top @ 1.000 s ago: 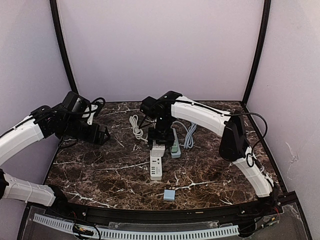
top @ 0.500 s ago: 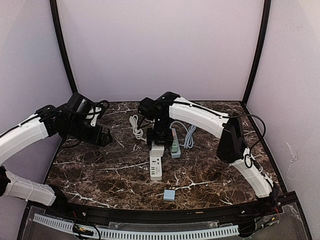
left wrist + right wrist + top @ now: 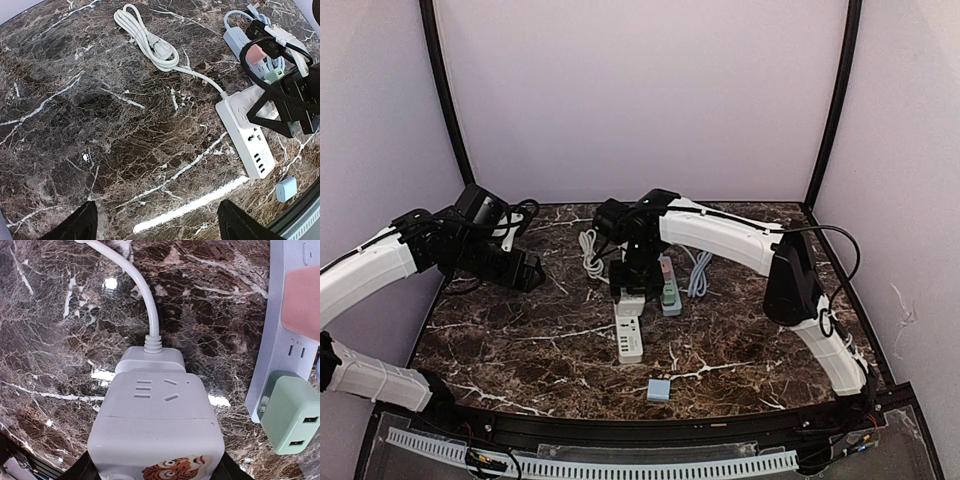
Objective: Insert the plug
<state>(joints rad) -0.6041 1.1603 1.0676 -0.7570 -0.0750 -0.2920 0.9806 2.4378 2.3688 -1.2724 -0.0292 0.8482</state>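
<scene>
A small light-blue plug cube [image 3: 659, 390] [image 3: 286, 189] lies loose near the table's front edge. The white power strip [image 3: 629, 332] [image 3: 247, 132] [image 3: 155, 415] lies mid-table, sockets up, with a white adapter bearing a tiger sticker at its cord end. My right gripper [image 3: 629, 283] [image 3: 155, 472] is shut on that adapter, a dark finger on each side. My left gripper [image 3: 525, 272] [image 3: 155, 227] hovers open over bare marble at the left, well apart from the strip and the plug cube. The strip's own cord plug [image 3: 161, 49] rests in its white coil.
A second pale-blue strip [image 3: 669, 283] [image 3: 239, 41] [image 3: 287, 320] lies just right of the white one, carrying a pink adapter [image 3: 302, 300] and a green adapter [image 3: 290, 415]. The coiled white cord [image 3: 590, 252] sits behind. Walls close in the back and both sides.
The left arm has swung a little to the right. The right arm, still gripping the adapter on the white strip, has shifted it slightly left.
</scene>
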